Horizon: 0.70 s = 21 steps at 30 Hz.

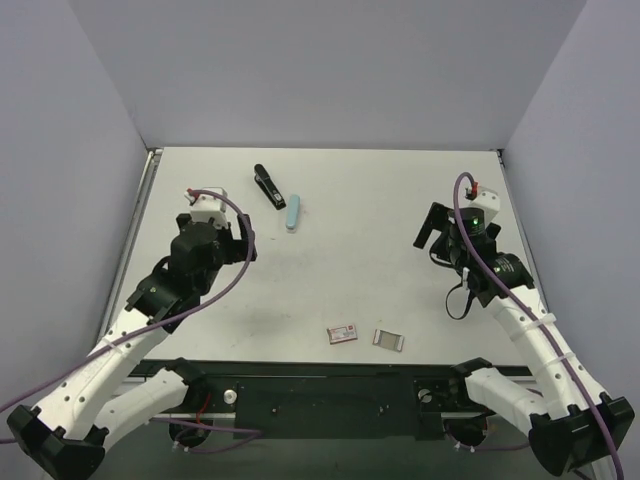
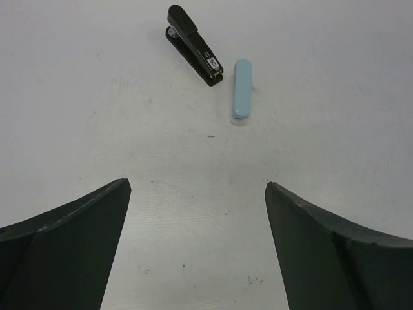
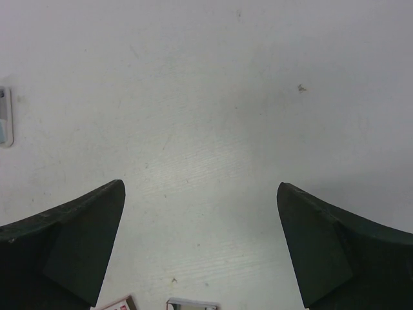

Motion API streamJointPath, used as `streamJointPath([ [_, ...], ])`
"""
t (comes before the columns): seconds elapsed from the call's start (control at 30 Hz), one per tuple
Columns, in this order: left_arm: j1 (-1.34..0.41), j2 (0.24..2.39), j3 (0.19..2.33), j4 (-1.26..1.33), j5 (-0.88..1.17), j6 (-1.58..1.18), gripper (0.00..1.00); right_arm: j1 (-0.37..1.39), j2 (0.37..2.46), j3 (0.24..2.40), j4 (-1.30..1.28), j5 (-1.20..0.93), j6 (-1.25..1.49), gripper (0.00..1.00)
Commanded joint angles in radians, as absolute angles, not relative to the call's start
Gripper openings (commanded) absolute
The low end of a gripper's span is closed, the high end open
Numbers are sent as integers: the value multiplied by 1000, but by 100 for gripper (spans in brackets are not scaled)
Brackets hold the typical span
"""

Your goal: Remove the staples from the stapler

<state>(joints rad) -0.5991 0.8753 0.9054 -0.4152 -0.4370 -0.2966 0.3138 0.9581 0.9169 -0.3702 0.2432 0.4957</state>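
The slim black desk stapler [image 1: 269, 187] [image 2: 193, 45] lies closed on the far left part of the white table [image 1: 380, 230]. Just beside it on the right lies a pale blue oblong bar [image 1: 292, 213] [image 2: 241, 89], apart from it. The left gripper [image 1: 243, 238] [image 2: 197, 245] hangs near them, on the near side, with its jaws wide open and holding nothing. The right gripper [image 1: 430, 230] [image 3: 200, 245] is well apart at the right side, also with open, empty jaws. Two small flat boxes [image 1: 342, 333] [image 1: 389, 339] lie at the near edge.

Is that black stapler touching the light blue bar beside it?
Apart. The left wrist view shows a clear gap between the stapler and the blue bar.
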Motion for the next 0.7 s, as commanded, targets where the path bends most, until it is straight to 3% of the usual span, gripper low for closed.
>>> streamJointPath([
  [0.0,-554,807,917,-374,-402,-298,97,307,995,948,-388,339,544,100],
  [0.47,-548,1063,1092,-494,-509,-394,96,325,969,954,-406,316,505,100],
  [0.67,-540,1224,1158,-528,-584,-478,92,509,1017,1001,-420,448,472,100],
])
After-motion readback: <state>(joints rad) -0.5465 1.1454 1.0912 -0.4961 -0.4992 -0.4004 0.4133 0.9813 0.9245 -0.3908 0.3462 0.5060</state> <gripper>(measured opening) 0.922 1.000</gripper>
